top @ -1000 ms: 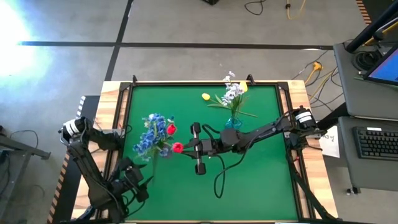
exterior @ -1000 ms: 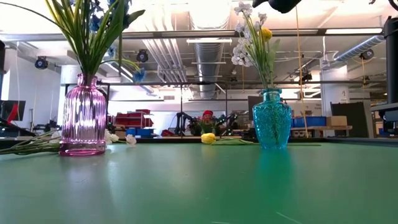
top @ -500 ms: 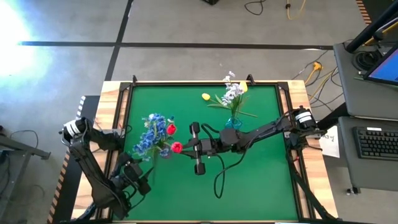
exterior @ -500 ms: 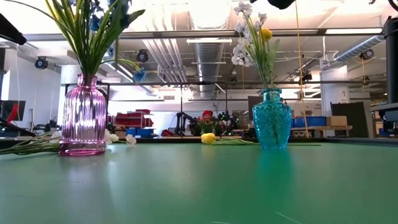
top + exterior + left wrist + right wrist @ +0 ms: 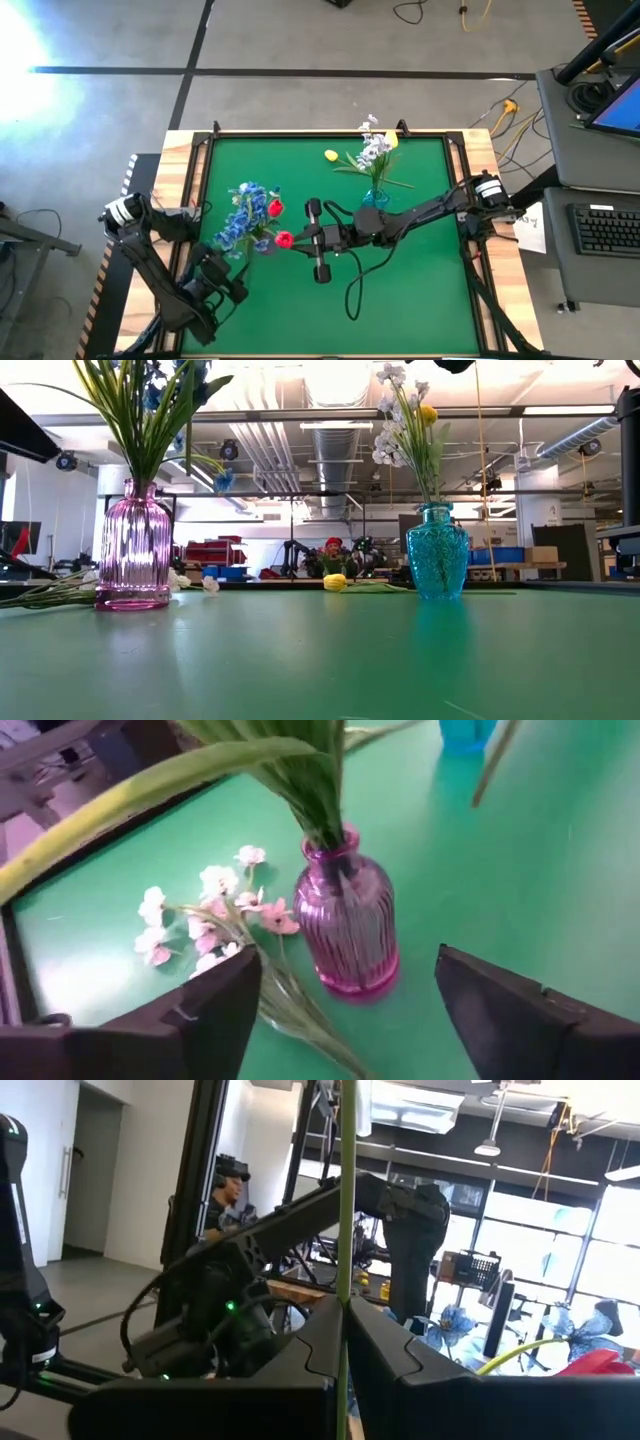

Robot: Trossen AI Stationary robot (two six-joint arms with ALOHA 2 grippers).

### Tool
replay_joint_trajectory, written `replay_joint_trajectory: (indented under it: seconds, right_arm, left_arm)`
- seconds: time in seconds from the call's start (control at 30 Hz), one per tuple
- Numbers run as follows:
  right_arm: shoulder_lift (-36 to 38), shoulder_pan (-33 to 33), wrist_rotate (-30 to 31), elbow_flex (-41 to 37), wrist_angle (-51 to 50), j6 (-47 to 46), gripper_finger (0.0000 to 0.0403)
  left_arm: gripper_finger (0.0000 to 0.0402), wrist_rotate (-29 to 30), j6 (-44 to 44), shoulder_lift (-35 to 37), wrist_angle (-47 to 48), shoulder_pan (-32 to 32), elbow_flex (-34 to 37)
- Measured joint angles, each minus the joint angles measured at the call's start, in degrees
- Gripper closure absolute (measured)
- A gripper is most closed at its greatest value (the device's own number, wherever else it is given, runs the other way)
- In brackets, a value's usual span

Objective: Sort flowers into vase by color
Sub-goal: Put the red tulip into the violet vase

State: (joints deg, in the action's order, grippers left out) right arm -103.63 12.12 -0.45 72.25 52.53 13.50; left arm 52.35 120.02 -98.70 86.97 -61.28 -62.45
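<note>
Green table, task judged partly done. Pink vase at left, filled with blue flowers and one red bud. Teal vase toward the far right, holding white flowers and a yellow bud. Left to sort: loose white flowers lying just beside the pink vase, and a yellow bud lying near the far edge. Right end effector closed on the thin stem of a red flower, beside the pink vase. Left end effector spread wide, empty, above the loose white flowers.
</note>
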Motion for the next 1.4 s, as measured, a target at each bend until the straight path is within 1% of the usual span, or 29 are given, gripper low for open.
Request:
replay_joint_trajectory:
  seconds: [0.07, 0.1, 0.2, 0.23, 0.37, 0.53, 0.73, 0.97, 1.1, 1.2, 1.4]
  right_arm:
    - [0.0, 0.0, 0.0, 0.03, -0.02, 0.01, 0.0394]
    - [0.0, 0.0, -0.02, 0.11, -0.06, 0.14, 0.0394]
    - [0.02, 0.03, -0.02, 0.39, 0.0, 1.11, 0.0394]
    - [0.02, 0.1, 0.0, 0.49, 0.02, 1.14, 0.0394]
    - [0.09, 0.13, -0.05, 1.29, -0.05, 0.94, 0.0394]
    - [0.01, 0.13, -0.07, 2.01, -0.04, 1.07, 0.0394]
    - [-0.02, 0.13, -0.04, 2.08, -0.07, 2.1, 0.0394]
    - [-0.07, -0.13, -0.02, 2.08, -0.07, 2.21, 0.0394]
    - [-0.09, -0.26, 0.0, 2.08, -0.07, 2.65, 0.0394]
    - [-0.11, -0.28, -0.01, 2.08, 0.05, 3.03, 0.0394]
    - [-0.11, -0.56, -0.02, 2.14, 2.52, 3.1, 0.0394]
  left_arm:
    - [0.0091, 2.21, 2.91, 0.0, -0.76, 0.0, 1.48]
    - [0.008, 4.21, 3.47, -0.04, -1.63, -0.02, 2.24]
    - [0.0055, 10.41, 3.55, -0.81, -4.42, 0.23, 4.43]
    - [0.005, 11.38, 3.71, -1.24, -5.09, 0.6, 5.26]
    - [0.0044, 11.63, 3.82, -3.32, -7.52, 1.44, 7.54]
    - [0.0046, 14.38, 6.31, -6.55, -9.26, 1.76, 8.71]
    - [0.005, 14.23, 11.12, -11.52, -9.21, 1.98, 9.35]
    - [0.005, 14.26, 13.51, -16.34, -9.19, 5.27, 9.39]
    - [0.005, 14.48, 14.04, -17.47, -9.15, 7.44, 9.39]
    - [0.005, 16.15, 14.04, -17.53, -9.0, 8.61, 9.39]
    - [0.005, 17.26, 14.04, -17.53, -9.05, 10.2, 9.37]
